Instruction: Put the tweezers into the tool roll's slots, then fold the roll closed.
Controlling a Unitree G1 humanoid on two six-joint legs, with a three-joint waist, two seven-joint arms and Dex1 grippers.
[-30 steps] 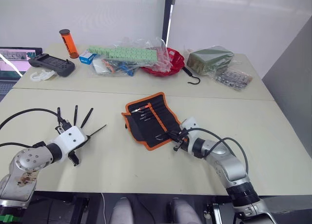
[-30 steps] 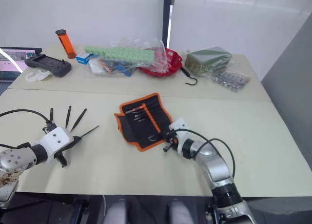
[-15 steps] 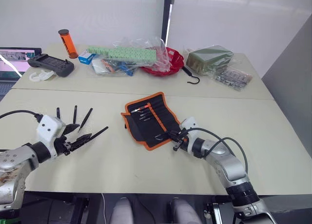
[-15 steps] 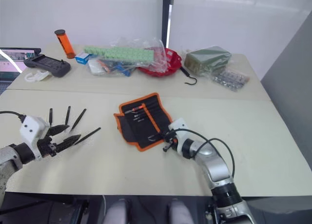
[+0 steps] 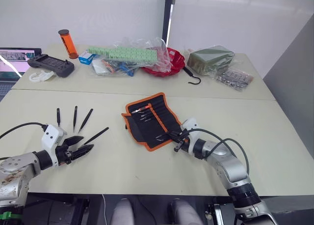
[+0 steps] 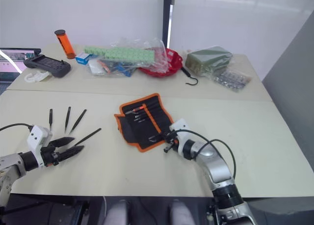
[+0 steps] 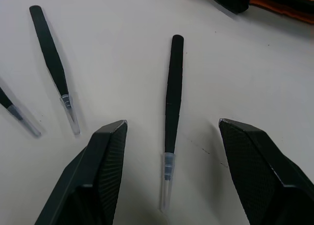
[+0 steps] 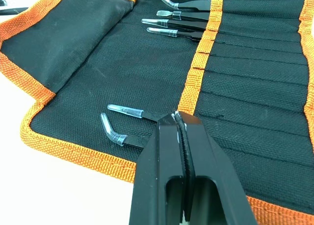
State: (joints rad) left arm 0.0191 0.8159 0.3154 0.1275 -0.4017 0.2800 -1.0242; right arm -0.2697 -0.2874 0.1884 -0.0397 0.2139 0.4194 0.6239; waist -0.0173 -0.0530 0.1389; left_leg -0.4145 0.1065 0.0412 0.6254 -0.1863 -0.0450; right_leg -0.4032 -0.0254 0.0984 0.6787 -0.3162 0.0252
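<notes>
Tweezers point(image 5: 95, 135) lie loose on the desk point(image 5: 274, 137) toward the robot's left, four of them fanned out; the one nearest the tool roll point(image 5: 152, 119) sits just ahead of the left gripper point(image 5: 84, 145). That gripper hovers low with its two black fingers point(image 7: 105, 171) spread wide and grasping nothing; in the left wrist view the nearest tweezer point(image 7: 171, 107) lies flat on the desk between them, its clear-capped tip pointing back toward the wrist. A second tweezer point(image 7: 53, 68) lies beside it, apart.

The tool roll is spread open in the middle of the desk, black with orange edging, its inner face up. Several tools already sit in the slots point(image 8: 245, 63) at the far end, capped tips sticking out, and two more capped tips show at the near end.

The right gripper point(image 8: 176, 118) rests over the near corner of the roll with its fingers clenched together at the tips, just beside those two near capped tips; whether anything is pinched between them cannot be told.

At the back of the desk are an orange bottle point(image 5: 69, 43), a black handheld controller point(image 5: 51, 64), clear bags of green parts point(image 5: 127, 53), a red bowl point(image 5: 171, 63), a black hook point(image 5: 195, 80) and a dark green packet point(image 5: 212, 59).
</notes>
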